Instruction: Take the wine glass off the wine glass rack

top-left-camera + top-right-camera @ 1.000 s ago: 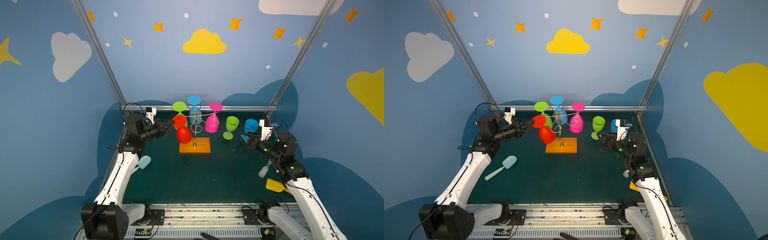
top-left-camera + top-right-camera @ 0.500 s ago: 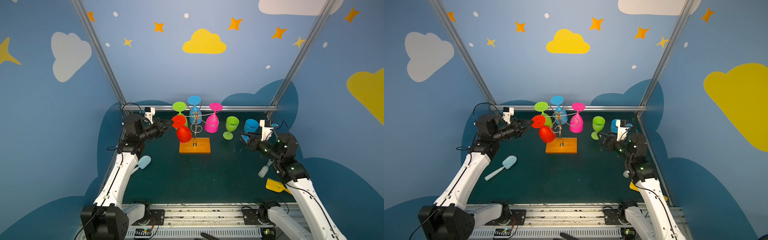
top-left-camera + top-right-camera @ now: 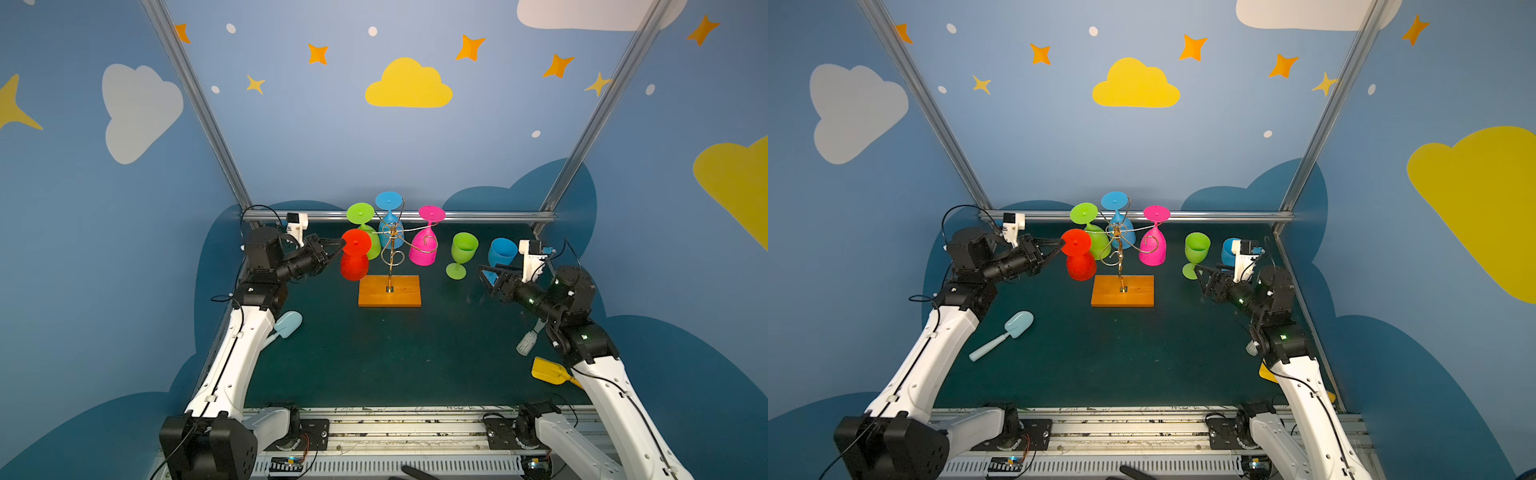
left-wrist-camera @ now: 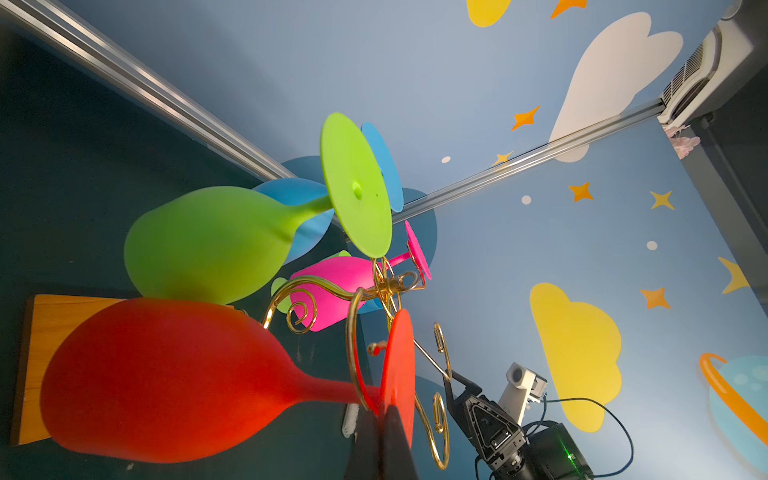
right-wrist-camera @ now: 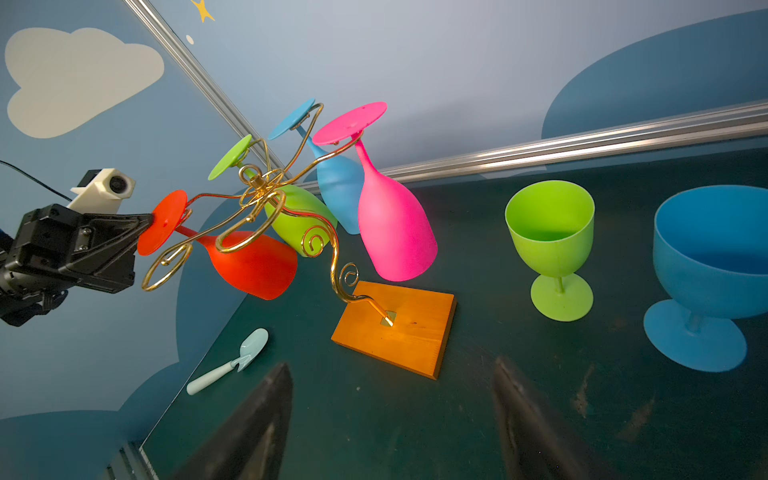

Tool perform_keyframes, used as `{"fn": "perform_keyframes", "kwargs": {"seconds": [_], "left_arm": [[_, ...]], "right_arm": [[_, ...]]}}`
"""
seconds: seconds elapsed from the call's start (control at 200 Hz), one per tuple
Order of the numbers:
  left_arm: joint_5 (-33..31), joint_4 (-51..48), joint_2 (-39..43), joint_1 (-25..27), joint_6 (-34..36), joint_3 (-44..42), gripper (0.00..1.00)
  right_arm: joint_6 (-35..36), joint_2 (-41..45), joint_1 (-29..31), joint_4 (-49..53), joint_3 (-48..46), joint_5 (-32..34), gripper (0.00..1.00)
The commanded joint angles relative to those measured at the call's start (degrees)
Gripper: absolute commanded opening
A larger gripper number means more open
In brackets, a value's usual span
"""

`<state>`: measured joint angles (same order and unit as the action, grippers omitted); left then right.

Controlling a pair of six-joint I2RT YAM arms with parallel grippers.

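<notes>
This is a robot lab, a small test booth dressed up like a playroom. The blue walls (image 3: 291,145) have a painted yellow cloud (image 3: 408,85) and orange stars (image 3: 469,46). Silver metal poles (image 3: 198,104) stand in the corners. The white left arm (image 3: 245,353) and right arm (image 3: 611,390) are fixed to a metal rail (image 3: 399,428) in front of a dark green bench (image 3: 395,353). Each arm carries a little camera (image 3: 297,222).

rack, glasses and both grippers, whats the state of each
rack, upright
red glass, hanging tilted on rack, foot in left gripper
hung green glass, upside down on rack
hung blue glass, upside down on rack
pink glass, upside down on rack
green goblet, standing upright
blue goblet, standing upright
left gripper, shut on red glass foot
right gripper, open, empty
</notes>
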<state>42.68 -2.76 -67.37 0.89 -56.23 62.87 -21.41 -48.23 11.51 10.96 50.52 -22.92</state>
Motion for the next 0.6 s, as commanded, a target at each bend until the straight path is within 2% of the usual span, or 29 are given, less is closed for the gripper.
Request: {"fn": "perform_keyframes", "kwargs": {"seconds": [0.0, 0.295, 0.596], "left_arm": [[1.1, 0.9, 1.5, -0.5, -1.3, 1.2, 0.03], [3.5, 7.5, 1.2, -1.5, -7.5, -0.4, 0.03], [2.5, 5.7, 0.6, -1.6, -5.9, 0.5, 0.03]], "right_arm": [[0.6, 0.9, 0.2, -0.5, -0.7, 0.6, 0.75], [1.0, 1.2, 0.2, 0.1, -0.5, 0.9, 0.75], [1.2, 2.3, 0.2, 0.8, -0.6, 1.4, 0.76]]}}
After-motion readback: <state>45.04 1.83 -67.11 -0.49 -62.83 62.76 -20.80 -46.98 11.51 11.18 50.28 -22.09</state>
